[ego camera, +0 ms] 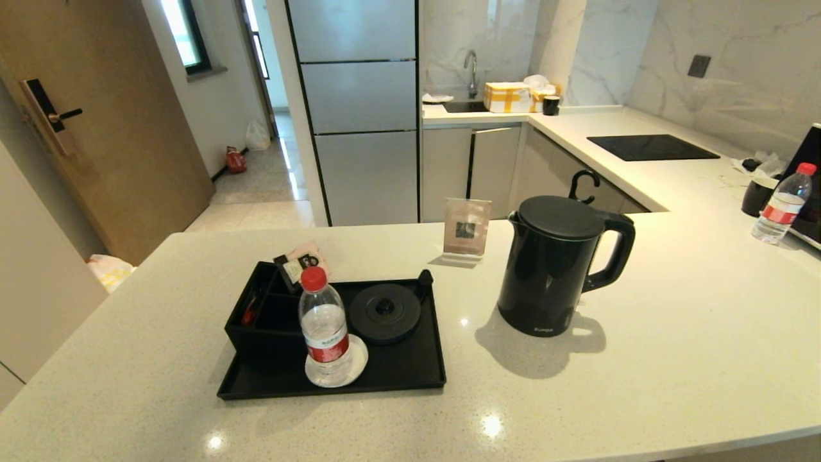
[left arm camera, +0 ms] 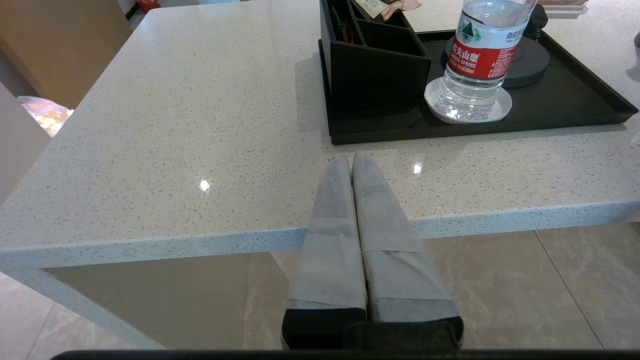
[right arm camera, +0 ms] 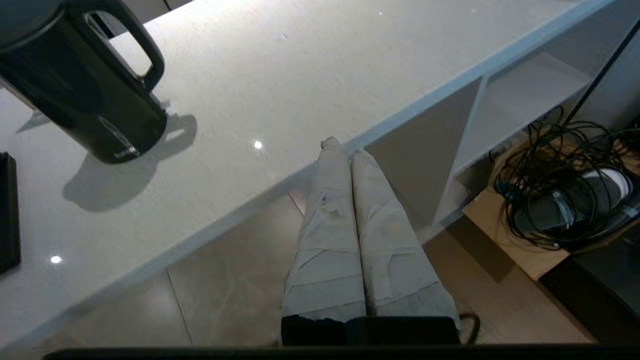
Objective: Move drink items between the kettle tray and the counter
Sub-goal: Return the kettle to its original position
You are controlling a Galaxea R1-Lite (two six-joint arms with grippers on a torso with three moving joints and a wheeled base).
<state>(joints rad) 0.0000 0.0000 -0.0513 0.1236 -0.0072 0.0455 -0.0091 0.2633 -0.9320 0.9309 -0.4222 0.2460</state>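
Grippers are both hanging closed and empty off the counter's [ego camera: 673, 333] near edge, left [left arm camera: 350, 162] before the tray [left arm camera: 575, 107], right [right arm camera: 340, 150] below the kettle [ego camera: 551, 263] standing right of centre, so nothing is starting yet; next, seemingly, right reaching for the handle to seat it on the base [ego camera: 385, 312].

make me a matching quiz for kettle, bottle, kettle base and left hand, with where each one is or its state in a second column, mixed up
Things:
1. kettle
2. bottle
3. kettle base
4. left hand

Places or states:
A. on a white coaster on the tray
B. shut, near the counter edge, holding nothing
C. on the counter, right of the tray
D. bare, on the tray beside the bottle

Pairs: 1-C, 2-A, 3-D, 4-B
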